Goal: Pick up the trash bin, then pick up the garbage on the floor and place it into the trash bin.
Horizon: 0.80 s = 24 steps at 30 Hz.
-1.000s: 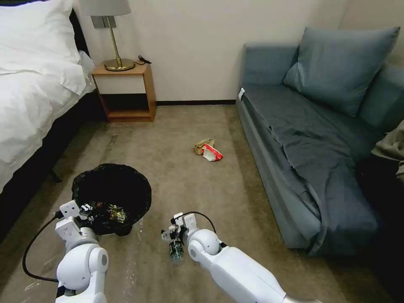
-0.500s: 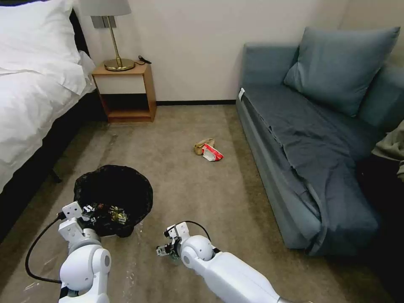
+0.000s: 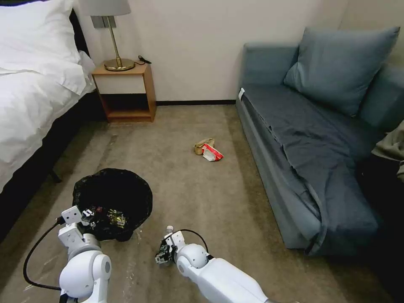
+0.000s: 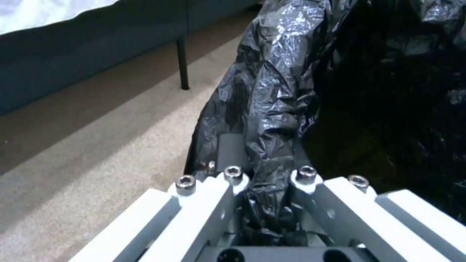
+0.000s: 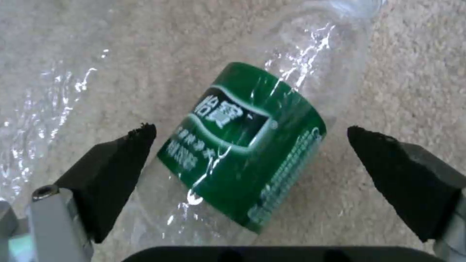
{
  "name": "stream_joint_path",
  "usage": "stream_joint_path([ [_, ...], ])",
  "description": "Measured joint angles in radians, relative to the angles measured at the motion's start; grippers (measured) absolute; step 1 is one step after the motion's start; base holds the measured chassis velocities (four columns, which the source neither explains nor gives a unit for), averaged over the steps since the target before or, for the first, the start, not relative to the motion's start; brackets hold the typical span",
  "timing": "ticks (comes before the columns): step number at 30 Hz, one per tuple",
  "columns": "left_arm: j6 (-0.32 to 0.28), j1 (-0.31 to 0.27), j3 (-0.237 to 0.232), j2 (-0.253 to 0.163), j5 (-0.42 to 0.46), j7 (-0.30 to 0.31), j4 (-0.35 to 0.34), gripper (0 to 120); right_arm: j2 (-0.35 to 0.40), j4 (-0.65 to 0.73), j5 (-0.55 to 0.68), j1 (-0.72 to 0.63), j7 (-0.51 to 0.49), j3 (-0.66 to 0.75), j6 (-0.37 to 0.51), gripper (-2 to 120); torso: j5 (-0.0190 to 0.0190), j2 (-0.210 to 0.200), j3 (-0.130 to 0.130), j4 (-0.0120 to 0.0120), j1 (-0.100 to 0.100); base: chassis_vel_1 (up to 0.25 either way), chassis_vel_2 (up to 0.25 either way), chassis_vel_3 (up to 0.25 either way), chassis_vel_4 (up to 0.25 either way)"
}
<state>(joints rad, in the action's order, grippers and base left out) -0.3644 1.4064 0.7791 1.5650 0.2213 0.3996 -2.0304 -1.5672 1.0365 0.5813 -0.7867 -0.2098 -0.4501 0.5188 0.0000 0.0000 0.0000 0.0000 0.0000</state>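
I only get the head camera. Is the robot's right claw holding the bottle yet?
Observer: Not yet. In the right wrist view the right gripper is open, its black fingertips on either side of the bottle and not touching it.
Operator: Is the bottle standing up?
Observer: No, it lies on its side on the carpet, green label facing up.
Operator: What is the left claw doing?
Observer: The left wrist view shows the left gripper pinching the crinkly black bag at the rim of the trash bin.
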Motion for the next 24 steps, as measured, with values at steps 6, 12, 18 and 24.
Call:
stream_joint_path([
  [6, -0.001, 0.000, 0.000, 0.001, -0.002, 0.001, -0.003, 4, -0.010, -0.040, -0.025, 0.001, 0.023, 0.016, -0.043, 90, -0.0001, 0.000, 0.000, 0.0000, 0.000, 0.000, 0.000, 0.000, 0.000],
  [12, -0.002, -0.006, 0.001, -0.001, -0.002, 0.002, -0.003, 4, -0.012, -0.056, -0.039, -0.005, 0.033, 0.022, -0.075, 67, 0.0000, 0.000, 0.000, 0.0000, 0.000, 0.000, 0.000, 0.000, 0.000],
  [18, -0.003, -0.013, 0.001, -0.002, -0.001, 0.002, 0.005, 4, -0.009, -0.058, -0.041, -0.002, 0.035, 0.031, -0.086, 45, 0.0000, 0.000, 0.000, 0.0000, 0.000, 0.000, 0.000, 0.000, 0.000],
  [24, -0.003, -0.015, 0.003, -0.005, 0.003, 0.002, 0.010, 4, 0.008, -0.057, -0.047, 0.011, 0.045, 0.041, -0.103, 28, 0.0000, 0.000, 0.000, 0.0000, 0.000, 0.000, 0.000, 0.000, 0.000],
])
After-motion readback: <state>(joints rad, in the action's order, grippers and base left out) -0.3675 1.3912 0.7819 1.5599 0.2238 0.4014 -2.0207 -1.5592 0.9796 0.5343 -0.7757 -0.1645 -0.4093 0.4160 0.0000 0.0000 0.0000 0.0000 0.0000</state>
